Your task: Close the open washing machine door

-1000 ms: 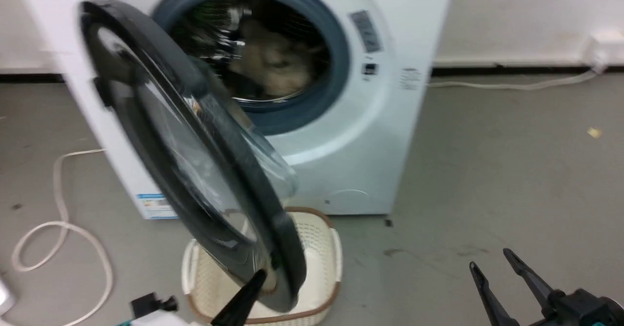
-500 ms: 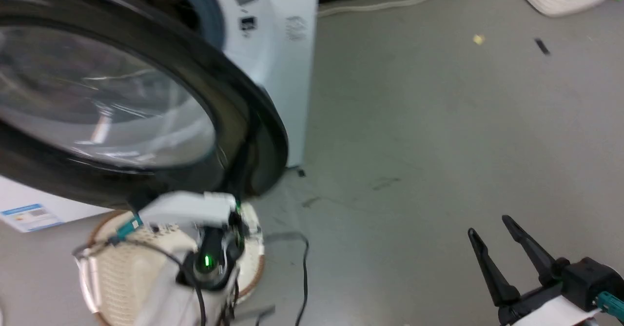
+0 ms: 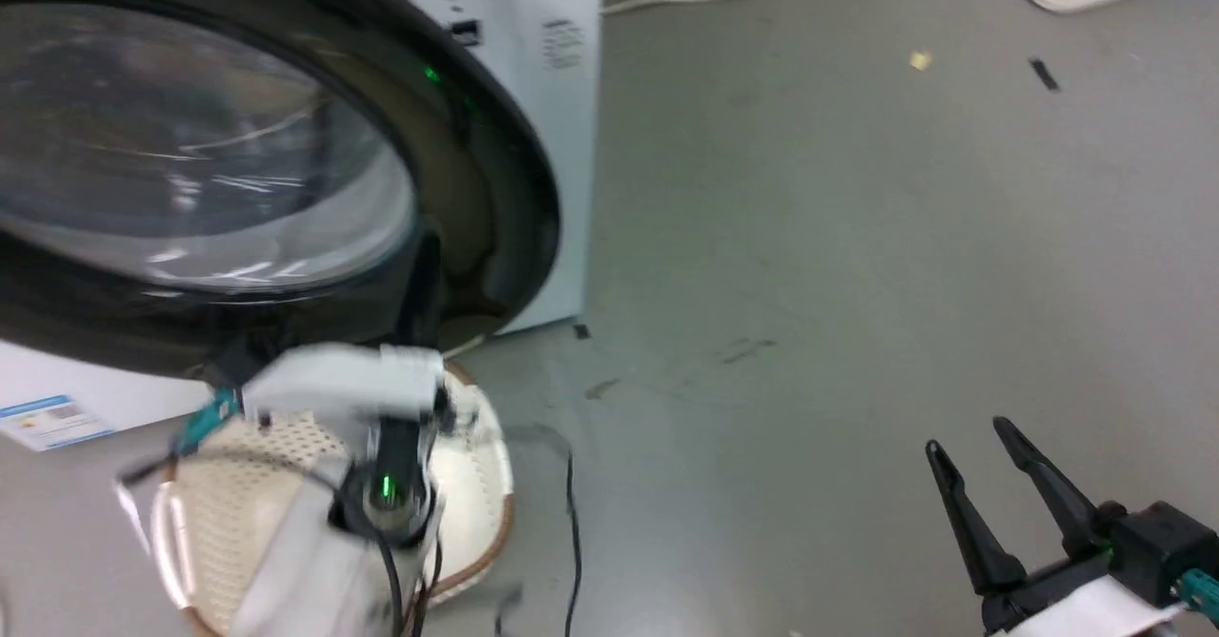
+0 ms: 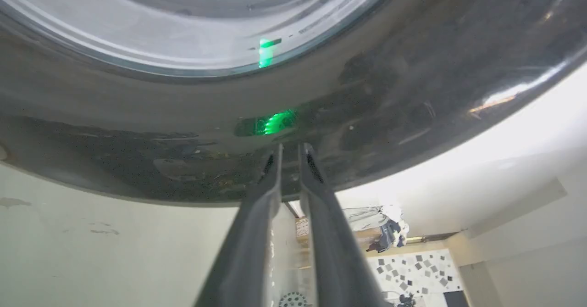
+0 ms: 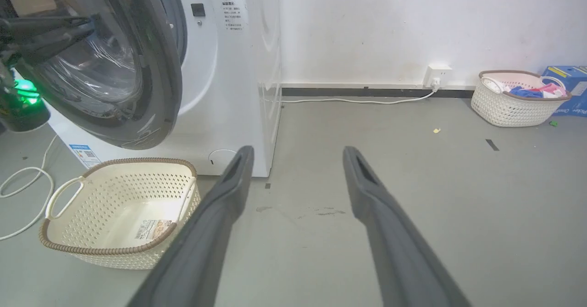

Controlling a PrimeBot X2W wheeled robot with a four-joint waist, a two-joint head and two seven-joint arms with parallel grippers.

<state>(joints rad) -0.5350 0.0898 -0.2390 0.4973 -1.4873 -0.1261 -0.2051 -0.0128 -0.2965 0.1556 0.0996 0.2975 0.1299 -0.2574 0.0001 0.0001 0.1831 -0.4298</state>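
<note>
The washing machine door (image 3: pixel 500 180) stands ajar from the white machine (image 3: pixel 562 142), its glossy black frame and clear glass close to me. My left gripper (image 3: pixel 426 242) reaches up from below, its fingers partly open. In the left wrist view its tips (image 4: pixel 290 147) rest against the lower black frame of the door (image 4: pixel 137 114). The right wrist view shows the door (image 5: pixel 153 91) swung partly out, with the left gripper (image 5: pixel 87 26) at its glass side. My right gripper (image 3: pixel 967 434) hangs open at the lower right, well away from the machine, holding nothing (image 5: pixel 298 151).
A cream perforated basket (image 5: pixel 114 252) sits on the floor under the door, below my left arm (image 3: pixel 476 523). A second basket (image 5: pixel 518 107) with clothes and a blue box (image 5: pixel 568 82) stand at the far right wall. A white cord (image 5: pixel 18 192) loops left of the machine.
The head camera has swung in close and to the right. My left gripper moved level near the door's lower edge. The right gripper stayed open.
</note>
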